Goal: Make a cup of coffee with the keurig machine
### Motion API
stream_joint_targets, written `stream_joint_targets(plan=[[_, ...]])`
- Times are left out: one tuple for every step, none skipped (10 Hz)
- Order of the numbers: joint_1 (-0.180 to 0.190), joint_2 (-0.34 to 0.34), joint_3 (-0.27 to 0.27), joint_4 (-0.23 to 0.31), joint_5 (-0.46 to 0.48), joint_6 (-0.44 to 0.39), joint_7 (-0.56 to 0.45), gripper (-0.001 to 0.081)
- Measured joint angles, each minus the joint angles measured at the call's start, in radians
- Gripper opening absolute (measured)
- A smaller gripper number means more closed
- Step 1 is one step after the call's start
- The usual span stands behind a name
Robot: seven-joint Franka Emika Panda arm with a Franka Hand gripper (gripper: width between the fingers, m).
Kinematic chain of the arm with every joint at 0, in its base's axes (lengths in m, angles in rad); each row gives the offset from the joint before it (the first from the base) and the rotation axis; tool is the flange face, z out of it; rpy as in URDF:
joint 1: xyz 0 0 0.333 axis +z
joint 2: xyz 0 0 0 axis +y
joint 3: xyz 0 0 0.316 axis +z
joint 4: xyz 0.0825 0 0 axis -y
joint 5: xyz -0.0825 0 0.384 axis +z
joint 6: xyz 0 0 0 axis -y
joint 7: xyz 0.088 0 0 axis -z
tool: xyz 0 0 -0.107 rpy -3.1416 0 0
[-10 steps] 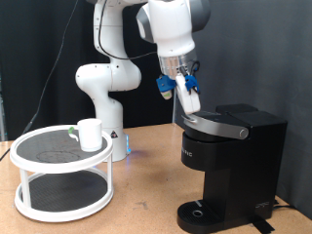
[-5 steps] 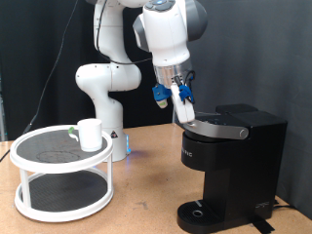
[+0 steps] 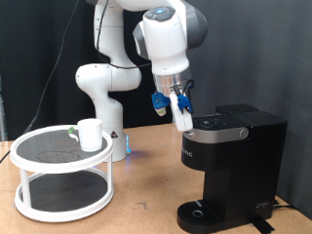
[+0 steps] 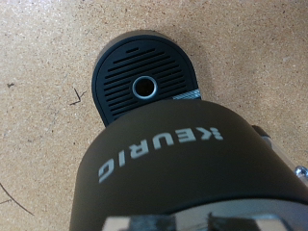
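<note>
Fingers [image 3: 182, 110] of your gripper [image 3: 179, 115] hang just above and off the front corner of the keurig machine [image 3: 232, 156], on the exterior view's left side of its closed lid; you cannot tell from either view how far apart they stand, and nothing shows between them. Your wrist view looks straight down the machine's front: the white logo [image 4: 162, 152] runs across the dark rounded top, and below it you see the round drip base [image 4: 144, 75] with its ribbed grate and a small ring at its middle, no cup standing on it. In the exterior view the machine sits at the right on the wooden desk [image 3: 146, 195], lid down, control panel facing up. You will find the cup [image 3: 91, 134] well apart from the fingers, at the exterior view's left, standing upright on the upper tier of a white two-tier round rack [image 3: 61, 174], toward that tier's right side, with a small greenish object just beside it that is too small to identify. Behind the rack stands the arm's white base [image 3: 101, 93], against a black curtain.
</note>
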Motion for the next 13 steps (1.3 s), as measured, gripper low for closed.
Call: stream_joint_targets(plan=[[0.000,0.004,0.000,0.000,-0.001,0.007,0.000,0.0000],[0.000,0.004,0.000,0.000,-0.001,0.007,-0.001,0.0000],[0.000,0.004,0.000,0.000,-0.001,0.008,-0.002,0.0000],[0.000,0.004,0.000,0.000,-0.001,0.010,-0.010,0.0000],[0.000,0.003,0.001,0.000,-0.001,0.013,-0.023,0.0000],[0.000,0.002,0.002,-0.002,-0.001,0.021,-0.041,0.0000],[0.000,-0.001,0.003,-0.006,-0.001,0.026,-0.072,0.0000],[0.000,-0.008,0.005,-0.008,0.000,0.024,-0.106,0.0000],[0.000,-0.021,0.005,-0.011,0.005,0.010,-0.138,0.0000],[0.000,-0.040,0.004,-0.013,0.009,-0.011,-0.158,0.0000],[0.000,-0.063,0.004,-0.017,0.014,-0.031,-0.166,0.0000],[0.000,-0.087,0.003,-0.023,0.017,-0.054,-0.170,0.0000],[0.000,-0.110,0.003,-0.028,0.029,-0.073,-0.173,0.0000]])
